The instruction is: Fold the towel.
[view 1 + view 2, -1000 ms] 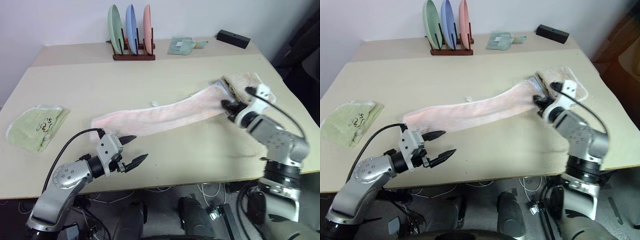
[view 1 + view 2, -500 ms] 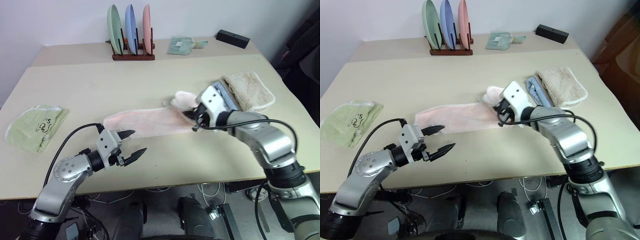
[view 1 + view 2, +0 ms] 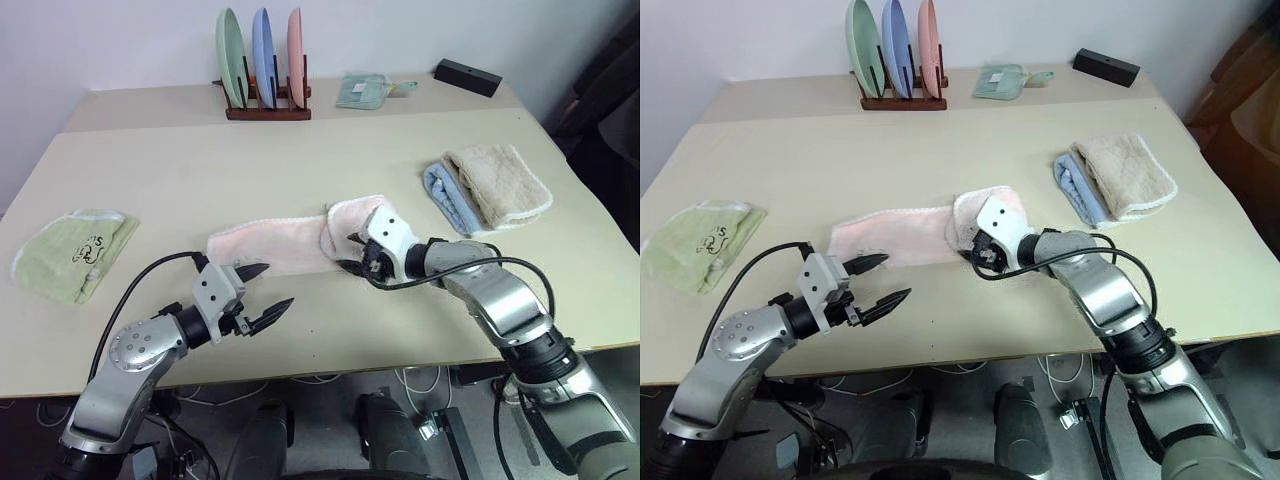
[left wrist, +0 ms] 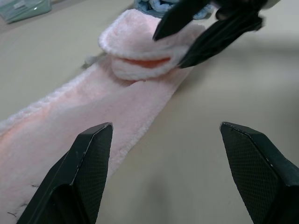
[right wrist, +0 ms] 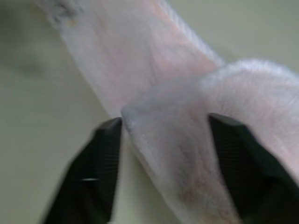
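Beige and bare over most of its top, the desk (image 3: 330, 160) runs back to a pale wall. Along its far edge stands a wooden rack (image 3: 266, 108) holding three upright plates, green (image 3: 229, 55), blue (image 3: 261, 55) and pink (image 3: 295, 50), with a small see-through teal plastic item and a black box (image 3: 466, 77) further to the right.

Near the middle of the desk lies the pale pink towel (image 3: 285, 248), stretched as a band across the surface, its right end turned back over itself in a soft rounded fold. The right pincer (image 3: 352, 258) sits at that folded end, its black fingers spread, one on each side of the fold's edge as the right wrist view shows; whether they touch the cloth cannot be told.

The left pincer (image 3: 262, 295) hovers just in front of the towel's left end, near the front edge of the desk, fingers spread wide with nothing between them.

At the left side of the desk rests a folded light green cloth (image 3: 72, 250) with black writing. At the right side, well apart from the pink towel, a beige towel (image 3: 500, 182) lies folded beside a blue cloth (image 3: 445, 196), the two touching.
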{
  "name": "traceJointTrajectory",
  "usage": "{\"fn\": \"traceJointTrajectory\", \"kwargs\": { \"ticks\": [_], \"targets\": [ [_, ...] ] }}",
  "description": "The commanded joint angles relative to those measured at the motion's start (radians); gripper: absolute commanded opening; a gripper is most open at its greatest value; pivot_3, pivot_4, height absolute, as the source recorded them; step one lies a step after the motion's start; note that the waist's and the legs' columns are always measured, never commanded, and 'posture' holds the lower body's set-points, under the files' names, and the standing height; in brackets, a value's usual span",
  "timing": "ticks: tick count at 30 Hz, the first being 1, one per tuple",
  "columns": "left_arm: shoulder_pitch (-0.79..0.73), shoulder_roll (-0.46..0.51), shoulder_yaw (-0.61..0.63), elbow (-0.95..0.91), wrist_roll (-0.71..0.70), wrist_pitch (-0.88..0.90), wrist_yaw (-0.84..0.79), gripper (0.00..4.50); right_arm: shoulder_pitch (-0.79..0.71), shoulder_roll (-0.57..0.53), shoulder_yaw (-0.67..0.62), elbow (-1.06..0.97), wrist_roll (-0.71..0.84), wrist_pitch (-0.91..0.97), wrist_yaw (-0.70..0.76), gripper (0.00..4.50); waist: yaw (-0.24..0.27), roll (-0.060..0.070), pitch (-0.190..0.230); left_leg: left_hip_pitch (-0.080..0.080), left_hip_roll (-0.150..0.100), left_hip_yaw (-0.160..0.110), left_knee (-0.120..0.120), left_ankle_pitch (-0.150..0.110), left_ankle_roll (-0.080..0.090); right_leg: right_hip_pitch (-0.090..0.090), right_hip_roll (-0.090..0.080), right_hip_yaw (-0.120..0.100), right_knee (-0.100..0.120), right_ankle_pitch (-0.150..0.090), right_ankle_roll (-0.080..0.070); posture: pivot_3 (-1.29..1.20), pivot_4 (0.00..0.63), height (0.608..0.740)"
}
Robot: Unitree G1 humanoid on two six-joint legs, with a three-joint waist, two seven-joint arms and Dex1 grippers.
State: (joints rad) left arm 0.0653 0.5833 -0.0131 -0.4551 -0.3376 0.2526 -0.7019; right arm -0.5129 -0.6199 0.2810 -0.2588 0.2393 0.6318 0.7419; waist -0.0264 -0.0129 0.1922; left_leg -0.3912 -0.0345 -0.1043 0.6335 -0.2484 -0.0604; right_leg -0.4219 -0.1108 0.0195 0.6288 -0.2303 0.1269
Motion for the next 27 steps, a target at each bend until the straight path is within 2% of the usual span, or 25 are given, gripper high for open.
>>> {"fn": "traceJointTrajectory", "kwargs": {
  "ticks": [1, 2, 3, 4, 5, 6, 8, 9, 14, 21, 27],
  "targets": [
    [-0.005, 0.004, 0.030, -0.032, -0.009, -0.005, 0.002, 3.75, 0.001, -0.039, -0.119, -0.069, 0.067, -0.047, 0.071, 3.31, 0.006, 0.000, 0.000, 0.000, 0.000, 0.000, 0.000, 0.000, 0.000, 0.000, 0.000, 0.000, 0.000, 0.000, 0.000, 0.00, 0.150, 0.740],
    [-0.005, 0.004, 0.035, -0.030, -0.012, -0.003, 0.002, 3.75, -0.016, -0.023, -0.167, -0.046, 0.102, -0.026, 0.059, 3.31, 0.006, 0.000, 0.000, 0.000, 0.000, 0.000, 0.000, 0.000, 0.000, 0.000, 0.000, 0.000, 0.000, 0.000, 0.000, 0.00, 0.150, 0.740],
    [-0.006, 0.003, 0.038, -0.027, -0.015, -0.002, 0.003, 3.75, -0.037, -0.005, -0.207, -0.015, 0.128, 0.000, 0.041, 2.65, 0.006, 0.000, 0.000, 0.000, 0.000, 0.000, 0.000, 0.000, 0.000, 0.000, 0.000, 0.000, 0.000, 0.000, 0.000, 0.00, 0.150, 0.740],
    [-0.008, 0.002, 0.040, -0.025, -0.017, -0.001, 0.003, 3.75, -0.057, 0.007, -0.223, 0.020, 0.128, 0.006, 0.025, 2.27, 0.005, 0.000, 0.000, 0.000, 0.000, 0.000, 0.000, 0.000, 0.000, 0.000, 0.000, 0.000, 0.000, 0.000, 0.000, 0.00, 0.150, 0.740],
    [-0.009, 0.001, 0.040, -0.023, -0.018, 0.000, 0.003, 3.75, -0.074, 0.015, -0.220, 0.060, 0.104, -0.009, 0.009, 1.89, 0.006, 0.000, 0.000, 0.001, 0.000, 0.000, 0.000, 0.000, 0.000, 0.000, 0.000, 0.000, 0.000, 0.000, 0.000, 0.00, 0.150, 0.740],
    [-0.012, 0.000, 0.039, -0.022, -0.017, 0.000, 0.003, 3.75, -0.086, 0.019, -0.209, 0.090, 0.078, -0.029, 0.002, 1.24, 0.006, 0.000, 0.000, 0.001, 0.000, 0.000, 0.000, 0.000, 0.000, 0.000, 0.000, 0.000, 0.000, 0.000, 0.000, 0.00, 0.150, 0.740],
    [-0.018, -0.005, 0.031, -0.021, -0.015, 0.003, 0.005, 3.75, -0.112, 0.047, -0.187, 0.168, 0.035, -0.078, -0.018, 0.23, 0.008, 0.000, 0.000, 0.001, 0.000, 0.000, 0.000, 0.000, 0.000, 0.000, 0.000, 0.000, 0.000, 0.000, 0.000, 0.00, 0.150, 0.740],
    [-0.024, -0.008, 0.026, -0.021, -0.013, 0.005, 0.007, 3.75, -0.128, 0.072, -0.179, 0.215, 0.021, -0.102, -0.033, 0.06, 0.008, 0.000, 0.000, 0.001, 0.000, 0.000, 0.000, 0.000, 0.000, 0.000, 0.000, 0.000, 0.000, 0.000, 0.000, 0.00, 0.150, 0.740],
    [-0.031, -0.020, 0.024, -0.023, -0.012, 0.012, 0.016, 3.75, -0.163, 0.186, -0.138, 0.438, -0.059, -0.245, -0.071, 0.06, 0.006, 0.000, 0.000, 0.001, 0.000, 0.000, -0.001, 0.000, 0.000, 0.000, 0.000, 0.000, 0.000, 0.000, 0.000, 0.00, 0.150, 0.740],
    [0.003, -0.031, 0.048, -0.053, -0.015, 0.049, 0.057, 3.75, -0.098, 0.249, -0.016, 0.624, -0.176, -0.411, -0.022, 0.06, 0.006, 0.000, 0.000, 0.001, 0.000, 0.000, -0.001, 0.000, 0.000, 0.000, 0.000, 0.000, 0.000, 0.000, 0.000, 0.00, 0.150, 0.740],
    [0.077, -0.056, 0.083, -0.127, -0.055, 0.114, 0.117, 3.75, -0.115, 0.254, -0.067, 0.596, -0.175, -0.457, -0.034, 0.06, 0.005, -0.001, -0.001, 0.002, 0.000, 0.000, -0.001, 0.000, 0.000, 0.001, 0.000, 0.000, 0.001, 0.000, 0.000, 0.00, 0.150, 0.740]
  ]
}}
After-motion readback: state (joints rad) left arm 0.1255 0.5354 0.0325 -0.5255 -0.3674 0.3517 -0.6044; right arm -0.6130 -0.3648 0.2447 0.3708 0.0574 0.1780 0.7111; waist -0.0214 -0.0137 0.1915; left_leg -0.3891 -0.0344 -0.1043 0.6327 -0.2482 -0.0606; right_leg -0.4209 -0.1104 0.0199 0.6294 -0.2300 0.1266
